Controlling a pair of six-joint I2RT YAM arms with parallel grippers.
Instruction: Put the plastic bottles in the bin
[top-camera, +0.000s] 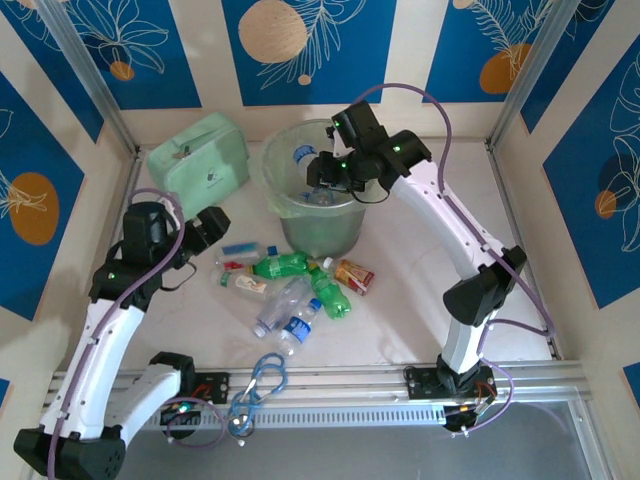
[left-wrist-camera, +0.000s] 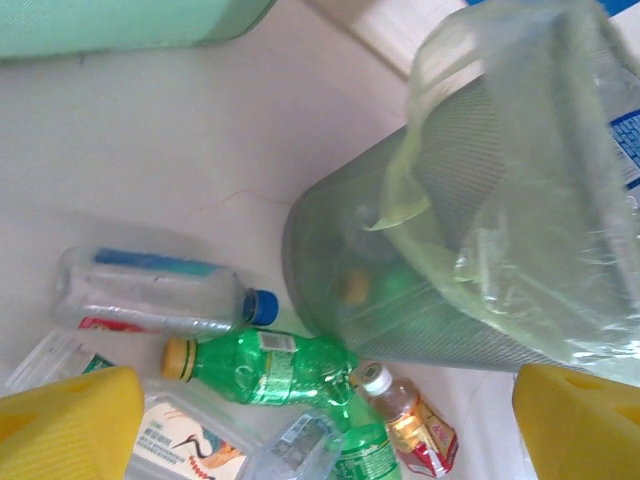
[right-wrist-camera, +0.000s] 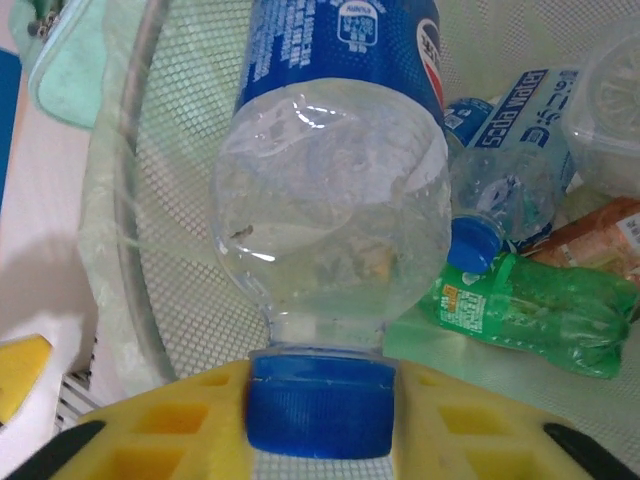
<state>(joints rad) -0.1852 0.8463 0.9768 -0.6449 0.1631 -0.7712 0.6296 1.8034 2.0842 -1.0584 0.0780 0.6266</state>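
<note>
Right jaws pinch the blue cap (right-wrist-camera: 318, 415) of a clear bottle (right-wrist-camera: 330, 230) over the green bin (top-camera: 320, 235), top middle. Left jaws are wide apart above bottles (top-camera: 281, 266) on the tabletop (top-camera: 420, 320).

The bin (top-camera: 320, 235) is pale-green mesh; the blue-capped bottle (right-wrist-camera: 330, 250) is clear, blue-labelled

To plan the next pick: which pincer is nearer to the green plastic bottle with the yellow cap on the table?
Left. The left pincer hovers well above the green plastic bottle. The right pincer is farther off, over the round pale-green plastic bin, gripping a clear blue-capped bottle.
</note>
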